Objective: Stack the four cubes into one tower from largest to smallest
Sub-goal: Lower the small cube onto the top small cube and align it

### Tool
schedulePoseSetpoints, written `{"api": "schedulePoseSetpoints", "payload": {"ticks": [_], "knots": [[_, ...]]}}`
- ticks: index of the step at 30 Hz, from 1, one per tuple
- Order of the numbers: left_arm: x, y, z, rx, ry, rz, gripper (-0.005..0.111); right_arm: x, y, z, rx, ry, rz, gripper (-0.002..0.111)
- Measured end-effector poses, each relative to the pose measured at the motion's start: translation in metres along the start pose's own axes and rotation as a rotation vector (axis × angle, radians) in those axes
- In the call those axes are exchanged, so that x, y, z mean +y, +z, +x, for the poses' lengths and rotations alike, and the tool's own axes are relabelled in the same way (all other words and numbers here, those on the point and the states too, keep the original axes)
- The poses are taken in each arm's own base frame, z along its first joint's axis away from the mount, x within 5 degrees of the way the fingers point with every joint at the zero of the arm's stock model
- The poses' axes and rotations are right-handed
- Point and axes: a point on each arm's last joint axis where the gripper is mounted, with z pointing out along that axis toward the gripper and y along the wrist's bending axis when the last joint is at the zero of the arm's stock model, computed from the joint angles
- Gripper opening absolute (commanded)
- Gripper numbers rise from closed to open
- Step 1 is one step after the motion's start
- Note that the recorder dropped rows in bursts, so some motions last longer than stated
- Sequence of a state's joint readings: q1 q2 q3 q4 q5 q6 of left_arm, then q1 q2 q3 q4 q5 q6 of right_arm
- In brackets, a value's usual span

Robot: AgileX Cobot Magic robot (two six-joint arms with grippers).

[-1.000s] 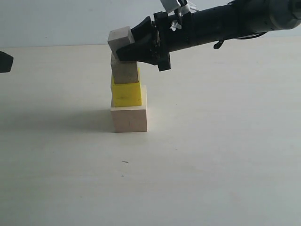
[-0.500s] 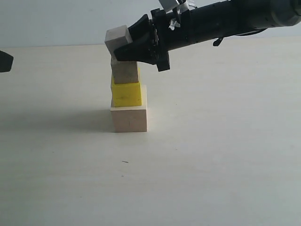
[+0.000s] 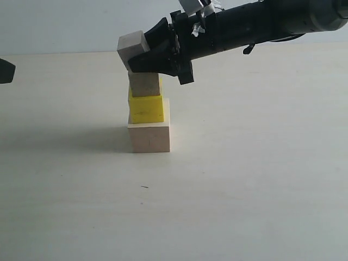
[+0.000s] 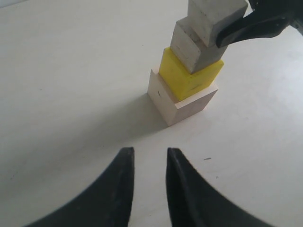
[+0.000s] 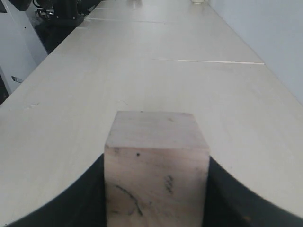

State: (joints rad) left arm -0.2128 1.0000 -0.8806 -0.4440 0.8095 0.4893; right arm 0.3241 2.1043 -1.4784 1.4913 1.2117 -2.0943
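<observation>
Shifted slightly leftward and upward since a second ago, the smallest wood cube (image 3: 133, 48) hangs tilted above the other three. Left to right: the left gripper (image 4: 147, 182) waits apart, fingers slightly parted and empty; large wood cube (image 3: 149, 137), yellow cube (image 3: 145, 110) and small wood cube (image 3: 144, 85) stand stacked on the bench (image 3: 244, 179); the right gripper (image 3: 142, 60) clamps its fingers on that top cube. Final placement is in hand; the cube likely needs levelling, centring and lowering before release.

The tower (image 3: 145, 109) is viewed low and side-on externally. It is also seen from above at the left wrist.
</observation>
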Motion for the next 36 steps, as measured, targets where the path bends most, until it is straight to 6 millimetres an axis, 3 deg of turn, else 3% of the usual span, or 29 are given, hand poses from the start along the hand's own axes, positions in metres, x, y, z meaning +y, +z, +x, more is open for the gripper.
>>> {"api": "schedulePoseSetpoints", "payload": {"ticks": [27, 36], "knots": [[0.000, 0.000, 0.000, 0.001, 0.001, -0.001, 0.026, -0.004, -0.008, 0.002, 0.001, 0.005, 0.021, 0.000], [0.000, 0.000, 0.000, 0.001, 0.001, -0.001, 0.026, -0.006, -0.005, 0.013, 0.001, 0.033, 0.014, 0.000]]}}
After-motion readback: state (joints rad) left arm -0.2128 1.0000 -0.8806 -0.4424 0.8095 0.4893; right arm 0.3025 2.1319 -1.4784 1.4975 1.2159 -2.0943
